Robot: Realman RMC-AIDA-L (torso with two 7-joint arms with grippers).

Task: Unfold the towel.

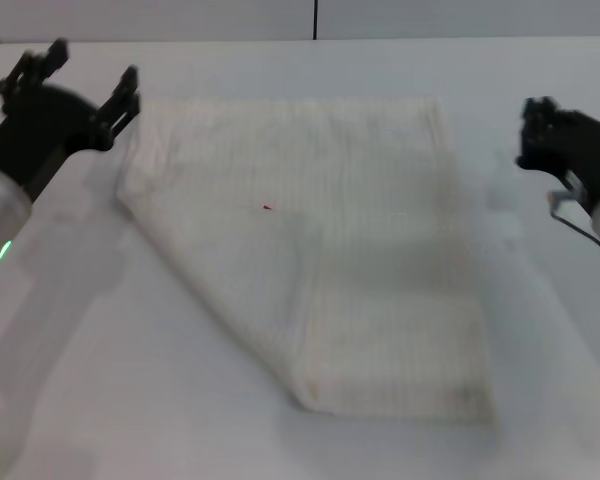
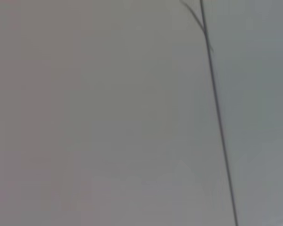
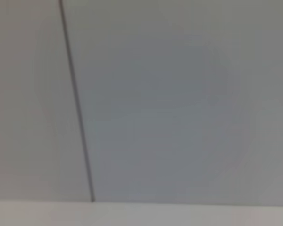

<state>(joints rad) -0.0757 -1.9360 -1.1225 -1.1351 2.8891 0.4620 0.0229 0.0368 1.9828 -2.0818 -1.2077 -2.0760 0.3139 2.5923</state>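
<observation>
Centrally on the white table (image 1: 70, 380), seen from the head camera, lies the towel (image 1: 320, 250), a cream-white cloth with faint ribbed stripes, spread flat but with one part folded over: its near-left edge runs diagonally from the far-left corner down to a point near the front, and a small red tag (image 1: 267, 207) shows on its upper surface, left of the middle. At the towel's far-left corner the left gripper (image 1: 92, 88) hovers just beside the cloth, its two black fingers (image 1: 125, 95) spread apart with nothing between them; the nearer finger does not touch the hem. Off the towel's right edge, toward the far side, the right gripper (image 1: 552, 125) hangs above the bare table, clear of the cloth; its fingers are bunched in a dark mass and whether they are released or clenched cannot be told. A pale wall (image 1: 150, 18) with a dark vertical seam (image 1: 314, 18) rises behind the table. Both wrist cameras show only blank grey panels split by a thin dark seam (image 2: 217, 113) (image 3: 78, 108), with a light strip (image 3: 141, 214) along one edge of the right wrist picture.
</observation>
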